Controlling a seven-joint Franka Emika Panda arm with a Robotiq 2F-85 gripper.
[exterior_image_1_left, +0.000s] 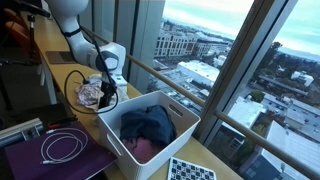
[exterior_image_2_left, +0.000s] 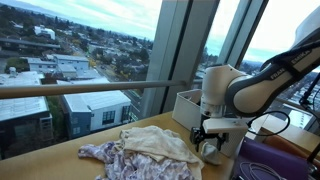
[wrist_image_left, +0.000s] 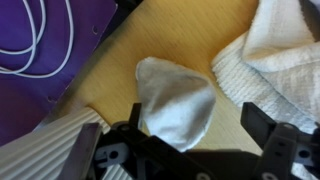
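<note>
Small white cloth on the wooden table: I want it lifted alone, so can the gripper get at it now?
Probably yes: the open gripper hangs right over the small white cloth, nothing covers it; the cream knitted towel lies close beside one finger.

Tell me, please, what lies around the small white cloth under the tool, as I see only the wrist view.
Observer: A white basket stands close beside the tool, and it holds dark blue clothes.
Operator: Thank you. Does the knit towel at the edge of my frame lie alone?
Observer: No, it lies over a floral cloth in one pile on the table, in front of a tall window.
</note>
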